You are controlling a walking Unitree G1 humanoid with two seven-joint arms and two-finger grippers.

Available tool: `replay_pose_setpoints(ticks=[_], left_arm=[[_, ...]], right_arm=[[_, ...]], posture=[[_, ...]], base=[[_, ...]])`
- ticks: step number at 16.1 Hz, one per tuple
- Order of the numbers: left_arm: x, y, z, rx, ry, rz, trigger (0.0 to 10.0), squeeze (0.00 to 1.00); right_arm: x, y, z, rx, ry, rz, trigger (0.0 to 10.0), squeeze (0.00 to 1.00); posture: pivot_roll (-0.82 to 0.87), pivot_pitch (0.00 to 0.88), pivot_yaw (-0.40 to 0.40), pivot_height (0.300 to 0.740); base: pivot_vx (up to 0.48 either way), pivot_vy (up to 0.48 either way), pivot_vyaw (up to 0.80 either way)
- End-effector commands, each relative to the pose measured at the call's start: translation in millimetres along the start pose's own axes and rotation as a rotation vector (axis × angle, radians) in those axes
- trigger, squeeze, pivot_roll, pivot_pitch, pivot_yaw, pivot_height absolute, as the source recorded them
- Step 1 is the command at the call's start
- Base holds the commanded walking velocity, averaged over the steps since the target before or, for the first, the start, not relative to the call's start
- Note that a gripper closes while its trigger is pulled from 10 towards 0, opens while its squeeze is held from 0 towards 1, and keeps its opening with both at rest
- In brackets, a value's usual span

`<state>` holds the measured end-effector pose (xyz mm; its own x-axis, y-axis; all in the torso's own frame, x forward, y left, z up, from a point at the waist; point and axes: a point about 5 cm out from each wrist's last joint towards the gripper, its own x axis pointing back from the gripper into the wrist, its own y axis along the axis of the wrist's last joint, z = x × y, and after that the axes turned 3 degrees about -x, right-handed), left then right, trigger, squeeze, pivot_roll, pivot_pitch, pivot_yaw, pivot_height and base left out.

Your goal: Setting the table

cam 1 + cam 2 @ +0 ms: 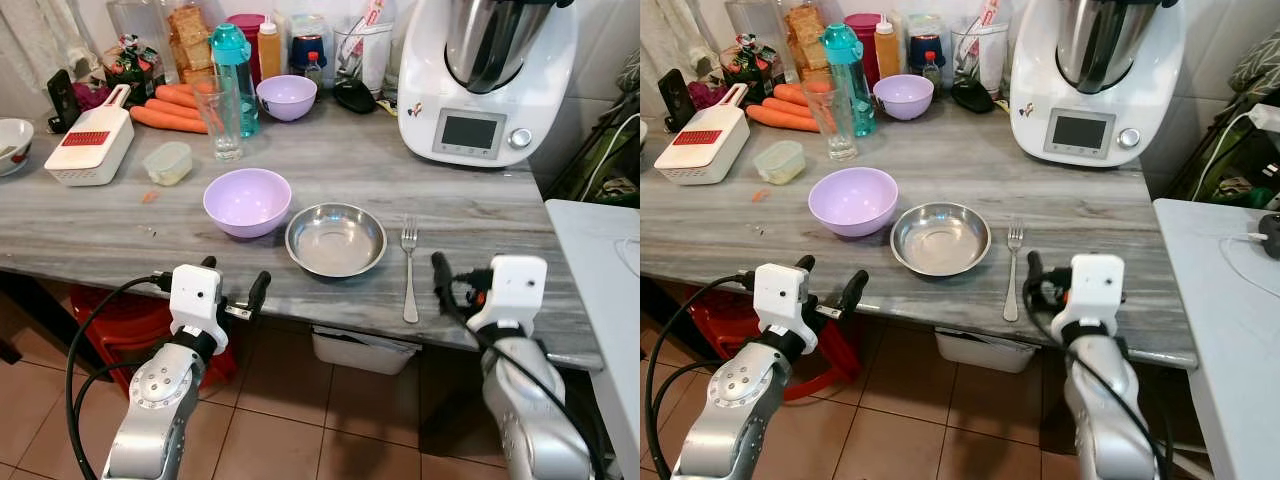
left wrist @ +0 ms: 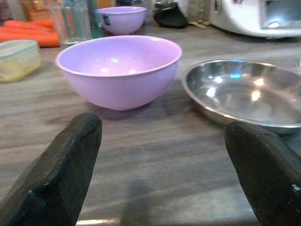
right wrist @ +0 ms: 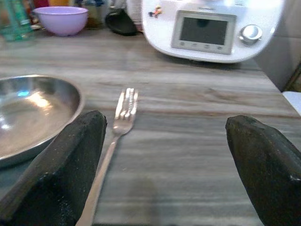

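On the grey wood-grain counter (image 1: 480,215) a lilac bowl (image 1: 247,200) sits next to a shallow steel dish (image 1: 336,238). To the right of the dish a fork (image 1: 409,270) lies with its tines pointing away from me. My left gripper (image 1: 233,279) hovers open at the counter's front edge, just before the lilac bowl (image 2: 120,70) and the dish (image 2: 244,92). At the same edge, a little right of the fork (image 3: 117,127), my right gripper (image 3: 164,183) is open and holds nothing. A clear glass (image 1: 220,118) and a second lilac bowl (image 1: 287,96) stand further back.
A white kitchen machine (image 1: 487,75) fills the back right. At the back left are a white grater (image 1: 90,145), carrots (image 1: 170,108), a small tub (image 1: 167,162), a teal bottle (image 1: 234,70) and jars. A white table (image 1: 600,280) adjoins on the right. A white bin (image 1: 365,350) sits under the counter.
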<state>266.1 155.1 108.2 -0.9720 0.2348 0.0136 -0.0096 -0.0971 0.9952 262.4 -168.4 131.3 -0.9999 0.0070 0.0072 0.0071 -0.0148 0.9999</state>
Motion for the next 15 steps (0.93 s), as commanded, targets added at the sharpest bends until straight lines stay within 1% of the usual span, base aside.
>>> replay_pose_setpoints(ticks=[1, 2, 3, 6, 10, 15], left_arm=[[-2.6, 0, 2.7, -0.024, 0.031, 0.003, 10.0, 0.0], [-3.6, 0, 2.0, -0.031, 0.034, 0.001, 10.0, 0.0], [-4.8, -1, 0.6, -0.03, 0.035, 0.003, 10.0, 0.0], [-7.4, -3, -1.9, -0.04, 0.055, 0.013, 10.0, 0.0], [-9.7, -6, -1.7, -0.055, 0.069, 0.021, 10.0, 0.0], [-10.5, -6, -1.7, -0.065, 0.077, 0.023, 10.0, 0.0]], right_arm=[[4.3, 6, 5.7, 0.015, 0.034, -0.037, 10.0, 1.0], [5.9, 5, 6.7, 0.015, 0.032, -0.028, 10.0, 0.0], [6.0, 2, 6.8, -0.004, 0.02, -0.008, 10.0, 0.0], [2.2, 4, 5.3, -0.014, 0.008, -0.014, 10.0, 0.0], [-3.4, 7, 5.4, -0.006, 0.02, -0.021, 10.0, 0.0], [-5.8, 6, 6.9, -0.027, 0.019, -0.012, 10.0, 0.0]], posture=[[-0.05, 0.053, -0.009, 0.74], [-0.05, 0.053, -0.009, 0.74], [-0.05, 0.048, -0.008, 0.74], [-0.06, 0.041, -0.01, 0.74], [-0.05, 0.033, -0.018, 0.74], [-0.05, 0.033, -0.018, 0.74]], base=[[0.0, 0.0, 0.0], [0.0, 0.0, 0.0], [0.0, 0.0, 0.0], [0.0, 0.0, -0.66], [0.0, 0.0, 0.0], [0.0, 0.0, 0.0]])
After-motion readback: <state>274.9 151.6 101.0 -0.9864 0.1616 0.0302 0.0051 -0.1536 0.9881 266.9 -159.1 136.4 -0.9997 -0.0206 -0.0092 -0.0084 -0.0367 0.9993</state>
